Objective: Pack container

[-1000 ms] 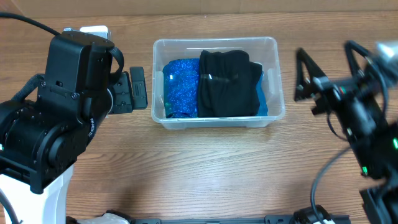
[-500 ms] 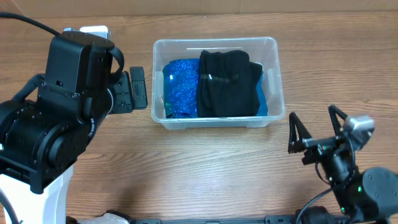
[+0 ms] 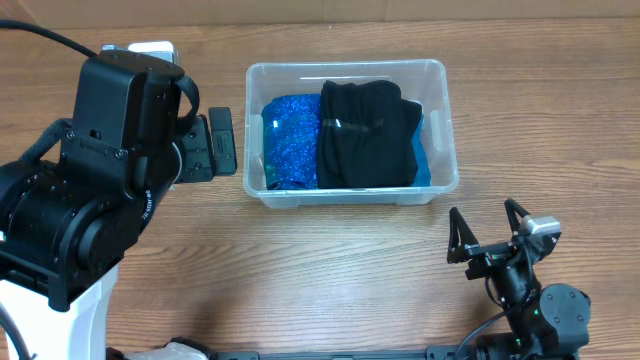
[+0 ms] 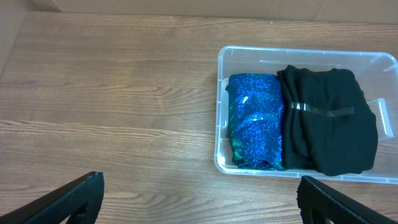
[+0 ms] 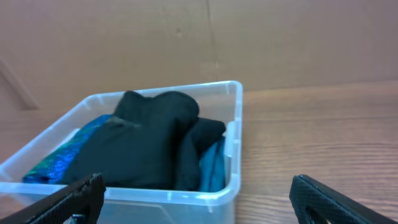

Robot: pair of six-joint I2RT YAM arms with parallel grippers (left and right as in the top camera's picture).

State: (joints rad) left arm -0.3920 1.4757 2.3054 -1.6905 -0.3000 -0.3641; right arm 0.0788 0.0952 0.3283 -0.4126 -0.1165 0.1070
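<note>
The clear plastic container (image 3: pixel 440 105) stands at the table's middle back, holding a sparkly blue cloth (image 3: pixel 290 140), a folded black garment (image 3: pixel 365 135) and a plain blue cloth (image 3: pixel 427 150) at its right edge. It also shows in the left wrist view (image 4: pixel 221 137) and the right wrist view (image 5: pixel 231 149). My left gripper (image 4: pixel 199 199) is open and empty, left of the container. My right gripper (image 3: pixel 488 232) is open and empty, low at the front right, below the container's right corner.
The left arm's large black body (image 3: pixel 90 190) fills the left side. A white part of the arm shows behind it. Bare wooden table (image 3: pixel 330 270) lies in front of the container.
My right arm has pulled back from beside the container's right side down to the front right of the table. The left arm and the container have not moved.
</note>
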